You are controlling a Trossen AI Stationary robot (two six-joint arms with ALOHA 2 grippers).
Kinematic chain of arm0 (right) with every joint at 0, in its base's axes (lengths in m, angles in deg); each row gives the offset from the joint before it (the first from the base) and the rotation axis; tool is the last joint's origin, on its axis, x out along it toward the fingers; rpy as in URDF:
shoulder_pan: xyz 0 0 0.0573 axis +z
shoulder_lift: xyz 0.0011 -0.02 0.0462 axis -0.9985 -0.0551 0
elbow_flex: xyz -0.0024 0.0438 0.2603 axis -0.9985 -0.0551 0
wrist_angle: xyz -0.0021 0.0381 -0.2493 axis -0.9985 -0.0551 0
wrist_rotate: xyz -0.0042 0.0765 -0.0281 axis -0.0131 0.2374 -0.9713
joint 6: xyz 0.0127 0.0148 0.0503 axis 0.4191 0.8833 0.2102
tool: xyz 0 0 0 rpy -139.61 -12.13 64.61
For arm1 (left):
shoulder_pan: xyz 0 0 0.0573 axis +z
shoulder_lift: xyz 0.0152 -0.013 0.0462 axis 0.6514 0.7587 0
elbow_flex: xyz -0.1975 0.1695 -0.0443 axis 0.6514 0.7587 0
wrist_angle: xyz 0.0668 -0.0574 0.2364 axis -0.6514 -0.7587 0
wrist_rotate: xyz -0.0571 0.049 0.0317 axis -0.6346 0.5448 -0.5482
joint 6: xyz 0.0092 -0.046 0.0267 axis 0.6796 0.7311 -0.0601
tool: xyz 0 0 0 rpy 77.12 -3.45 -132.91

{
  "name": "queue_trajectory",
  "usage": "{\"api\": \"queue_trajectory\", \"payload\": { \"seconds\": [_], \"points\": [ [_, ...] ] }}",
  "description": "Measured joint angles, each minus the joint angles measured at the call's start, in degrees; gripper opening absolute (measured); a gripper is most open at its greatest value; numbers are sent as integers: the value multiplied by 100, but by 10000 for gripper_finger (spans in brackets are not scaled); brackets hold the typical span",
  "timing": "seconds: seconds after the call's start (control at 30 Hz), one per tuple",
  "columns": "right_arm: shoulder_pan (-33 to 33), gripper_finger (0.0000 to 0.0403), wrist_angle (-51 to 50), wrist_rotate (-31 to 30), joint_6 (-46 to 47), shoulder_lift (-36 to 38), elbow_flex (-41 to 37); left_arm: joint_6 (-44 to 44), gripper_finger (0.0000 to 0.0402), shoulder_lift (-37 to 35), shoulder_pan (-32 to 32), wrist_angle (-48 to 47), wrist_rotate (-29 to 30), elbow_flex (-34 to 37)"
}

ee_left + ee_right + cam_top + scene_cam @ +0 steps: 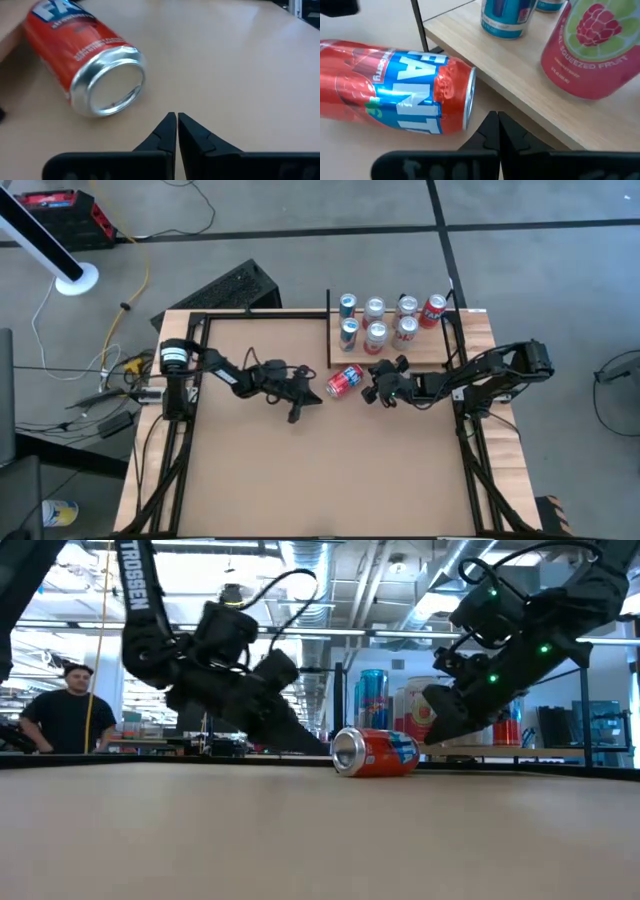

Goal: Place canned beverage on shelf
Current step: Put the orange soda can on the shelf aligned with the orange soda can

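Both end effectors (left (pixel 297 412), right (pixel 372 393)) closed, empty; can (pixel 345 381) lies sideways, base toward left.

pink can (pixel 592 47) cut off, shelf cans' (pixel 376 321) labels partly readable

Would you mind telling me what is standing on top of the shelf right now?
Seven upright cans stand on the shelf, in two rows. The red can lies on its side on the table beside it, not on it. Nothing hides the shelf top.
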State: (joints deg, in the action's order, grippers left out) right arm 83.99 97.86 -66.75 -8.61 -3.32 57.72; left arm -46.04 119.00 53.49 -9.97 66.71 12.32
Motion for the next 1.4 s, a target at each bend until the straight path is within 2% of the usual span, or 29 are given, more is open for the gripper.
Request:
{"api": "queue_trajectory", "payload": {
  "seconds": [0.2, 0.57, 0.77, 0.93, 1.27, 1.4],
  "points": [
    [-122, 15, 1, 315, -164, 0, -1, -101, 0, 151, 2, -610, 252, -466],
    [-359, 15, 261, 670, -472, -100, 1, -209, 0, 103, 2, -1270, 530, -868],
    [-556, 15, 326, 1060, -713, -190, -7, -261, 0, 103, 0, -1576, 539, -1027],
    [-543, 15, 834, 1577, -1183, -186, 8, -274, 0, 103, 0, -1693, 748, -1038],
    [-172, 15, 888, 1527, -1876, -156, 548, -270, 0, 103, -11, -2012, 726, -1020],
    [-25, 15, 594, 1483, -2026, -152, 821, -248, 0, 108, -9, -2060, 740, -1009]
  ]
}}
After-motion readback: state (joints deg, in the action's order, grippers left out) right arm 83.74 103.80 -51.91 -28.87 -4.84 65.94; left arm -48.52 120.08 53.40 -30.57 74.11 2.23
